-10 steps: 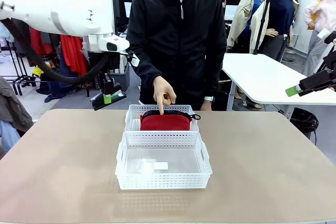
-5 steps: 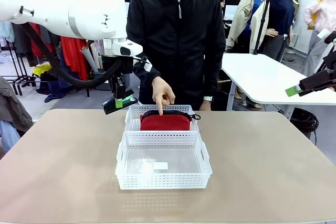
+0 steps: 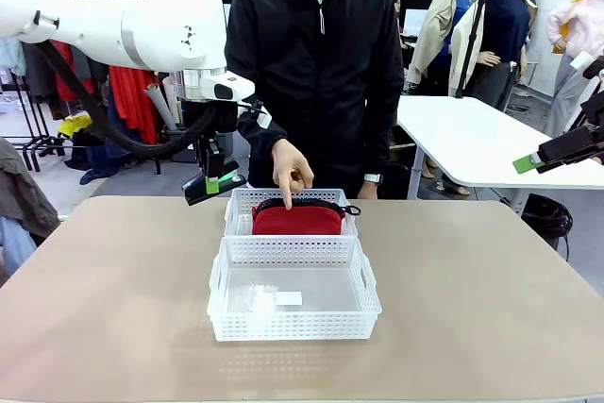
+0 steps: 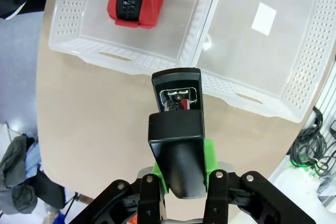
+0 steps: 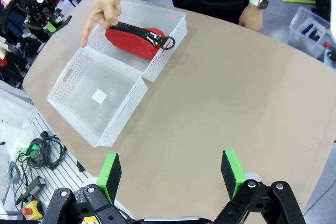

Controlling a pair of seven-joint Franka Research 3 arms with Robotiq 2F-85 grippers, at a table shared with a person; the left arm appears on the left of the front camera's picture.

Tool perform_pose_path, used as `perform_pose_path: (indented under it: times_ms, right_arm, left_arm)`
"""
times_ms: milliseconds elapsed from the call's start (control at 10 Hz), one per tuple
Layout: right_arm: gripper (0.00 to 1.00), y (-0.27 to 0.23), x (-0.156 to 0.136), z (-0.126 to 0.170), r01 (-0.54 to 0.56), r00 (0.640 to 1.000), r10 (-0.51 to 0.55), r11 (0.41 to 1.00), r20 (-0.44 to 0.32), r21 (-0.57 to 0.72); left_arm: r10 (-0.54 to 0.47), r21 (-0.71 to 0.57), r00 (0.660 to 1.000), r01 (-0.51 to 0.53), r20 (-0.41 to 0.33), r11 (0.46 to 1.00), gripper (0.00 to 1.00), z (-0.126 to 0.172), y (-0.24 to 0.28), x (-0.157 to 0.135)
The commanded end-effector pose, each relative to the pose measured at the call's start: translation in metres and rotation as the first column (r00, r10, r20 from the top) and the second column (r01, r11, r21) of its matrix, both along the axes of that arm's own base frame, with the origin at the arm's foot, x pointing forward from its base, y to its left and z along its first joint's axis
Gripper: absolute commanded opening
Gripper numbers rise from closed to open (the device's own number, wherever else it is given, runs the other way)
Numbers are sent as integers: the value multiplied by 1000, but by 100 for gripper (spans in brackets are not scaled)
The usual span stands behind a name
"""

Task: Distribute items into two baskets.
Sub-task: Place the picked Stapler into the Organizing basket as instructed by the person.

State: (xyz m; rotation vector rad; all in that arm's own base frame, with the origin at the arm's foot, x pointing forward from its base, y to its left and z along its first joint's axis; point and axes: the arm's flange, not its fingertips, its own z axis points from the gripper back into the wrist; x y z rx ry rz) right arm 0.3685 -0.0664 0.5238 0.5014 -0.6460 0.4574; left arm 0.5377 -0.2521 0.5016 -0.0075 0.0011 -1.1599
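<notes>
While the left claw clamps one black elongated stapler, the right claw gapes wide; two white perforated baskets, one holding a soft red pouch.

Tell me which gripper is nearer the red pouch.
Left. The left gripper, shut on the stapler, hangs just beside the red pouch's basket; the right gripper is open, far off.

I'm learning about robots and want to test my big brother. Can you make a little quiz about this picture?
1. True or false: the red pouch lies in the far basket.
2. What does the left gripper hold? A) a cup B) the black stapler C) a spoon
3. Fill in: the near basket holds only a small white ____.

Key: 1 true. 2 B. 3 label. The right gripper stands open; the person's hand points down at the pouch.
</notes>
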Motion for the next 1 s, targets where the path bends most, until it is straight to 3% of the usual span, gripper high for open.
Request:
perform_pose_path:
  times_ms: [0, 100, 700, 900]
  right_arm:
    - [100, 0, 0, 1, 0, 1000, 0, 1000, 2, 2]
    - [100, 0, 0, 1, 0, 1000, 0, 1000, 2, 2]
    - [100, 0, 0, 1, 0, 1000, 0, 1000, 2, 2]
    - [100, 0, 0, 1, 0, 1000, 0, 1000, 2, 2]
  left_arm:
    - [-1, -4, 1000, 1, 5, 1000, 0, 1, 3, 0]
    - [0, 0, 1000, 0, 0, 1000, 0, 0, 0, 0]
    - [-34, 19, 999, 35, -10, 999, 0, 2, -2, -86]
    - [-77, -11, 997, 77, -28, 997, 0, -13, -20, -95]
